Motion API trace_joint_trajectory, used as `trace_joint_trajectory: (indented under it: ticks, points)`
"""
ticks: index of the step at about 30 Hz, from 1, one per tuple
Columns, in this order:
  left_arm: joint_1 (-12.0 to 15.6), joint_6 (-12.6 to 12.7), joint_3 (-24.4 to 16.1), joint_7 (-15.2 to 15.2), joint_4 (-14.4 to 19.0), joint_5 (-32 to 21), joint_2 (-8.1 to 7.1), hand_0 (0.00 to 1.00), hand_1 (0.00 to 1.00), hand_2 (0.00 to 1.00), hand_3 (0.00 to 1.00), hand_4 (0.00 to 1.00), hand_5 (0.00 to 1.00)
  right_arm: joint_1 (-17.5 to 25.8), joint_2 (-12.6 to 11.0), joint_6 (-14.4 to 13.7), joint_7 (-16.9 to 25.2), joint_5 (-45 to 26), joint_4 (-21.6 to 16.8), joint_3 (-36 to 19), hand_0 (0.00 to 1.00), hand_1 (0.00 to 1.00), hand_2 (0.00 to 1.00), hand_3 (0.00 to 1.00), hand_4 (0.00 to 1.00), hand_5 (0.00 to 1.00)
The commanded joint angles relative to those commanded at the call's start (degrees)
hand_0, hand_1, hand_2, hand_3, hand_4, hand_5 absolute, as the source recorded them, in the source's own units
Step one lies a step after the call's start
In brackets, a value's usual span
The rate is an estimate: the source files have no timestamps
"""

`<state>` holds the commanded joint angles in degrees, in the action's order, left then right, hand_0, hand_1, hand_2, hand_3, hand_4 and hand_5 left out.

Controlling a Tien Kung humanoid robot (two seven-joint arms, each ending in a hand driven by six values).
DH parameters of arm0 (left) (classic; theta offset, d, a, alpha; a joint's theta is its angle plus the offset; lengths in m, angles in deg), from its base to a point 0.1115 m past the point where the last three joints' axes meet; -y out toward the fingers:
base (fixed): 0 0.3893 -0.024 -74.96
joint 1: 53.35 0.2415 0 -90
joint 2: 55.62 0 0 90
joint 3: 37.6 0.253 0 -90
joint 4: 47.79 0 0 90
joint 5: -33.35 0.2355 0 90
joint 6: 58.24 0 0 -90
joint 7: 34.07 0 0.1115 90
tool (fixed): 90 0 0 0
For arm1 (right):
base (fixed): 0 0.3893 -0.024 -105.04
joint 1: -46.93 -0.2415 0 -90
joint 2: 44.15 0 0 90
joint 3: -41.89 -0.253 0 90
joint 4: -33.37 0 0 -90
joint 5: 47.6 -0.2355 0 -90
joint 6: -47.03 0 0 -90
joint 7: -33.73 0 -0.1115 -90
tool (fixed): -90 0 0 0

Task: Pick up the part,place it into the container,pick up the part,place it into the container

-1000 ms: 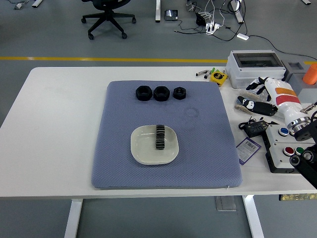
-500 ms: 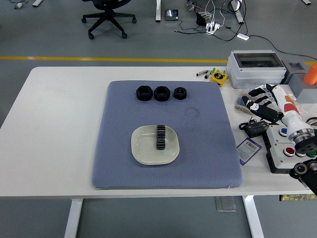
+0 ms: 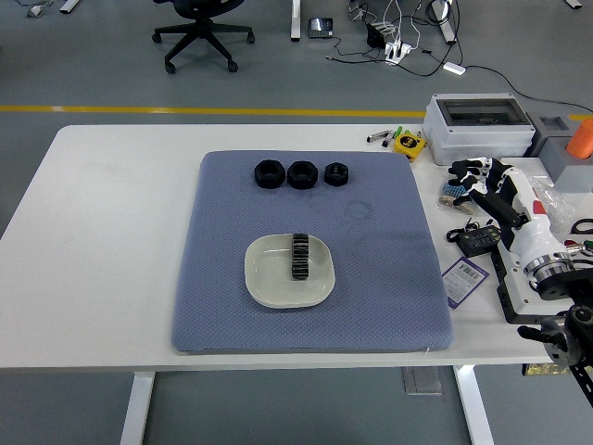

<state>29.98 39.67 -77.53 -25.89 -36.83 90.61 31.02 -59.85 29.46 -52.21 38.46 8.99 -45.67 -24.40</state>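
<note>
the scene was bright and evenly lit from overhead, with only soft, short shadows under the white table (image 3: 111, 241) and along the blue mat (image 3: 389, 278) edge. no harsh glare showed. focus was sharp across the centre; the right hand (image 3: 482, 176) looked slightly soft.

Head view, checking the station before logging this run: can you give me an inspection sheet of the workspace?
Surface: white table with blue-grey mat.
Job's things: three black parts in a row on the mat; one toothed part in the white dish.
Clutter: grey box, yellow tape measure, button box.
Grippers: right hand open, off the mat's right edge; left not in view.
Cables: on the floor.
Surroundings: office chair.
</note>
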Motion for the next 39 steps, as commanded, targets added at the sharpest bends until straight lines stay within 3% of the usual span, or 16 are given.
trace_joint_trajectory:
  ticks: [3,4,12,26,30,39]
  points:
    - [0.1,-0.1,-0.3,0.1,0.0,0.5,0.00,0.740,0.696,0.649,0.584,0.641,0.620,0.9,0.5,4.4,0.2,-0.9,0.0,-0.1,0.713,0.742,0.805,0.794,0.998,0.998]
    - [0.1,-0.1,-0.4,0.1,0.0,0.8,0.00,0.740,0.695,0.649,0.584,0.641,0.620,1.3,0.8,4.7,0.7,-2.0,0.0,0.0,0.884,0.850,0.878,0.866,0.998,0.998]
    - [0.4,-0.2,-0.9,0.2,0.0,1.6,-0.07,0.740,0.695,0.649,0.583,0.640,0.619,3.3,3.3,0.3,5.2,-12.4,0.4,-0.6,0.905,0.855,0.878,0.867,0.998,0.998]
    - [0.3,-0.4,-0.8,0.2,0.0,1.9,-0.26,0.740,0.695,0.649,0.583,0.640,0.619,4.9,4.7,-3.3,5.9,-10.2,1.0,0.3,0.921,0.851,0.872,0.861,0.998,0.998]
    - [0.2,-0.2,-0.6,0.0,-0.1,1.1,-0.37,0.740,0.695,0.649,0.583,0.640,0.618,3.9,5.1,-5.8,5.8,-11.3,0.7,1.8,0.924,0.851,0.873,0.862,0.998,0.998]
    - [-0.3,-0.1,0.1,-0.1,0.0,-0.1,-0.46,0.740,0.692,0.648,0.583,0.640,0.617,3.3,6.1,-12.6,10.3,-15.5,0.9,4.9,0.927,0.850,0.872,0.864,0.998,0.998]
